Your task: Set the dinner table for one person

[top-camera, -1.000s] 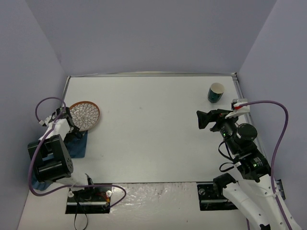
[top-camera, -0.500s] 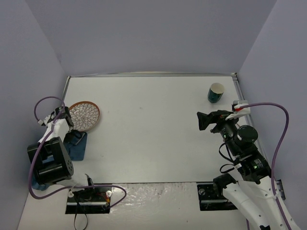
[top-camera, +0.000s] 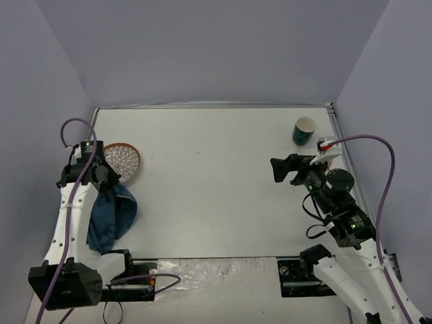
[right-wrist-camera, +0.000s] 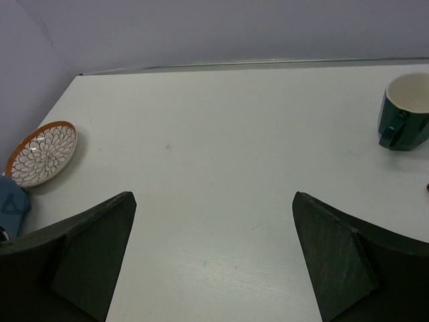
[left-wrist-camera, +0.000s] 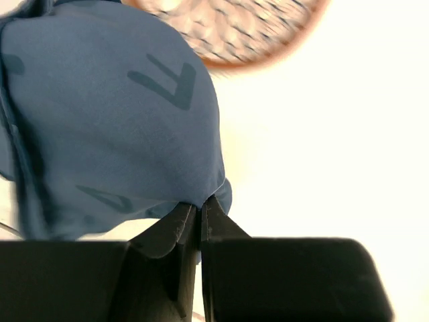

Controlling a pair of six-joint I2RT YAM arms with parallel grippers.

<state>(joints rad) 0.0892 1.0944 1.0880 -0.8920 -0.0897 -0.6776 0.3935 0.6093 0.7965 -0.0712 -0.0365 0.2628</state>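
The white dinner table fills the top view. At its left side my left gripper is shut on an edge of the blue printed cloth placemat, which hangs down from it in a loose bunch. The left wrist view shows the jaws pinched together on the placemat. Just beyond it lies an orange-rimmed patterned plate. My right gripper hovers open and empty over the table's right side. A dark green mug stands at the far right.
Grey walls close in the table on the left, far and right sides. The plate sits close to the left wall. Both arm bases and their cables occupy the near edge.
The left gripper shut on the placemat and rose with it, so the cloth now hangs from the jaws. The right arm shifted slightly left, still open.
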